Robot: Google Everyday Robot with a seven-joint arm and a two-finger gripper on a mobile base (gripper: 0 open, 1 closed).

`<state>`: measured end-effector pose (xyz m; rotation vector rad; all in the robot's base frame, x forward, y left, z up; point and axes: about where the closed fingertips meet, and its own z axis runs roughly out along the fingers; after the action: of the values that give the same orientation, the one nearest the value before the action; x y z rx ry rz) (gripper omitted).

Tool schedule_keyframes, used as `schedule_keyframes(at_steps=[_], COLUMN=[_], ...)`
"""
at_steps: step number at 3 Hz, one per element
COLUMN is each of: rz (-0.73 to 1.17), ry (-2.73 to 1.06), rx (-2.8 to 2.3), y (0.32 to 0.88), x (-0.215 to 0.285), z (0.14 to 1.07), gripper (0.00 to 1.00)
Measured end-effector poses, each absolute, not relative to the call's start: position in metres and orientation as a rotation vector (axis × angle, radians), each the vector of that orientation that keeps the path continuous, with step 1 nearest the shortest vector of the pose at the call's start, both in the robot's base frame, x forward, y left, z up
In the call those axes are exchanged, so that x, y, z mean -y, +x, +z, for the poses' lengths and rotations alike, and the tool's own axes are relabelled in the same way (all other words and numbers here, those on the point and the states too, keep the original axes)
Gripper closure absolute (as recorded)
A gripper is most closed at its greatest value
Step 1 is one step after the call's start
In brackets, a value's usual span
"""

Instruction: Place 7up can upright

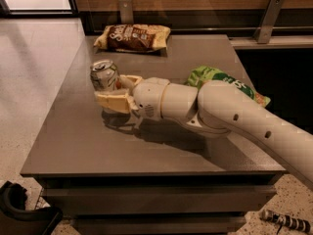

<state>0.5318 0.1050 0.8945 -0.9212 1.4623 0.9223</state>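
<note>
The 7up can (103, 75) is silvery with a pull-tab top and sits at the left middle of the grey table (73, 141). It is tilted slightly, with its top facing up and toward the camera. My gripper (115, 90) reaches in from the right on the white arm (234, 114) and is shut on the 7up can. One cream finger (113, 102) lies in front of the can and the other finger (129, 81) is at its right side. The can's base is hidden behind the front finger.
A brown-and-yellow snack bag (133, 37) lies at the table's back edge. A green snack bag (220, 80) lies behind my arm at the right. Metal brackets (266, 18) stand on the wall ledge behind. A dark object (19, 212) sits on the floor at lower left.
</note>
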Motion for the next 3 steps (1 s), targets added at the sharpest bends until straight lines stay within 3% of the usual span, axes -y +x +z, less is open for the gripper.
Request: schedule_keyframes(at_steps=[3], rz=[0.871], ry=[-0.878], rx=[-1.553], y=[0.535], x=[-0.09], z=[0.85], gripper=[1.0])
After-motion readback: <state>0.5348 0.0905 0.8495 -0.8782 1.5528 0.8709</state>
